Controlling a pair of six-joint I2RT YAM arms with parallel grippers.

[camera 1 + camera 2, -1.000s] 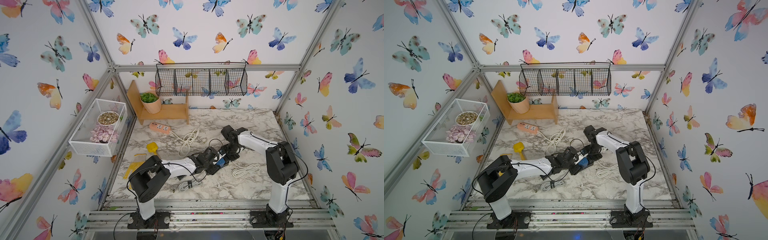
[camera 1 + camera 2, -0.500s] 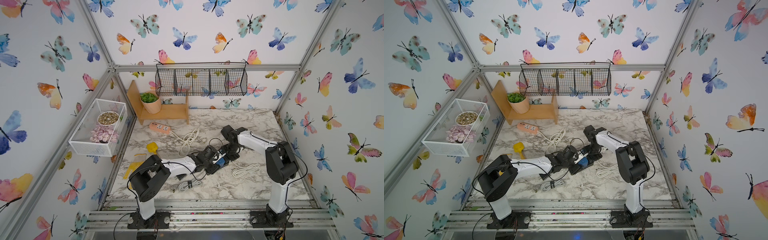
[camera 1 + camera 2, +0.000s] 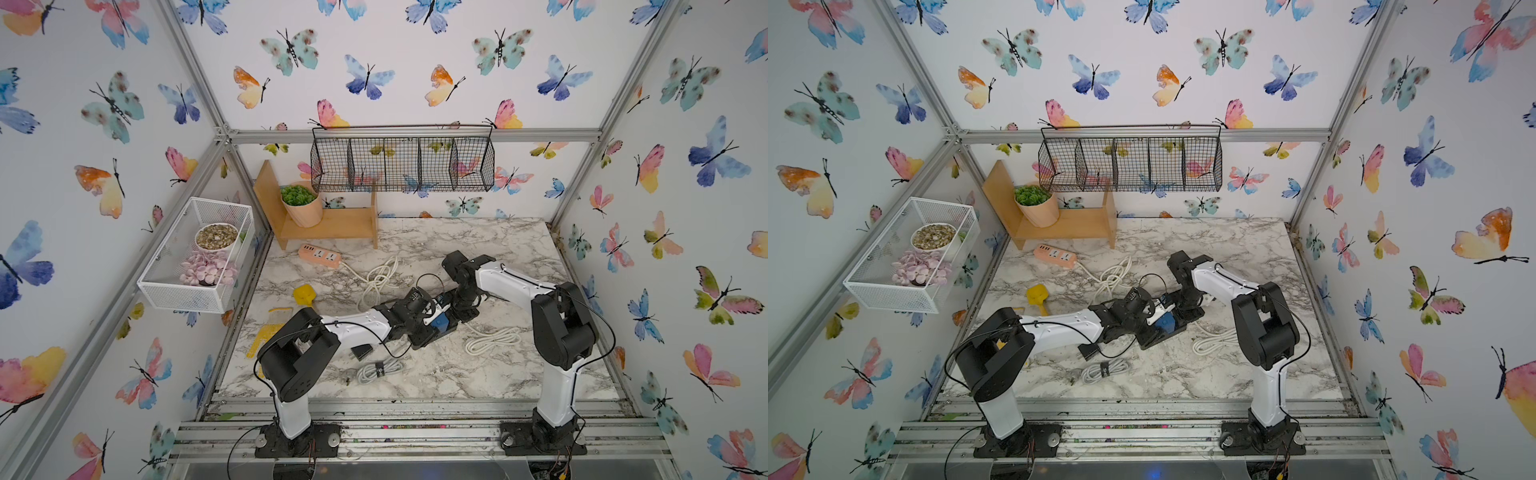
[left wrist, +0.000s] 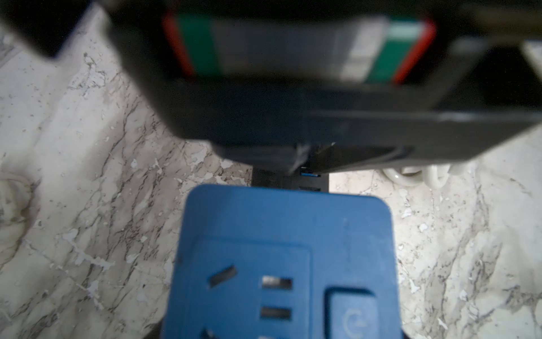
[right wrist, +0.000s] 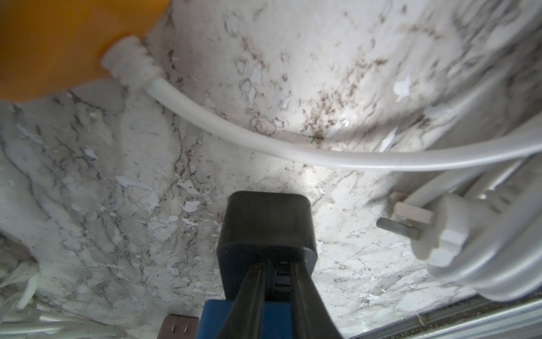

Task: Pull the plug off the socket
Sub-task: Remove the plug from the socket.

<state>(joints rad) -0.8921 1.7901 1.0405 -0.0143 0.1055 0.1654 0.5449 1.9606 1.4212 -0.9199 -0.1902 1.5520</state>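
right claw (image 5: 278, 281) clamped on black plug (image 5: 267, 223); plug butts against blue socket (image 4: 281, 249), mid-bench (image 3: 457, 374). left claw (image 3: 430, 320) at socket, fingers hidden, can't tell grip.

both arms stretched low toward each other; right claw (image 5: 277, 270) pinched tight, left claw (image 3: 436, 322) facing it

Reads as a robotics lab test cell dressed up as a home corner: aluminium frame (image 3: 415, 135) boxing in butterfly-papered walls (image 3: 374, 50), left robot arm (image 3: 357, 328) and right robot arm (image 3: 511, 286) bolted to a slotted rail (image 3: 415, 432) at a marble-pattern tabletop (image 3: 478, 241), with staged props, a wire basket (image 3: 403, 164) and a potted plant (image 3: 301, 203).
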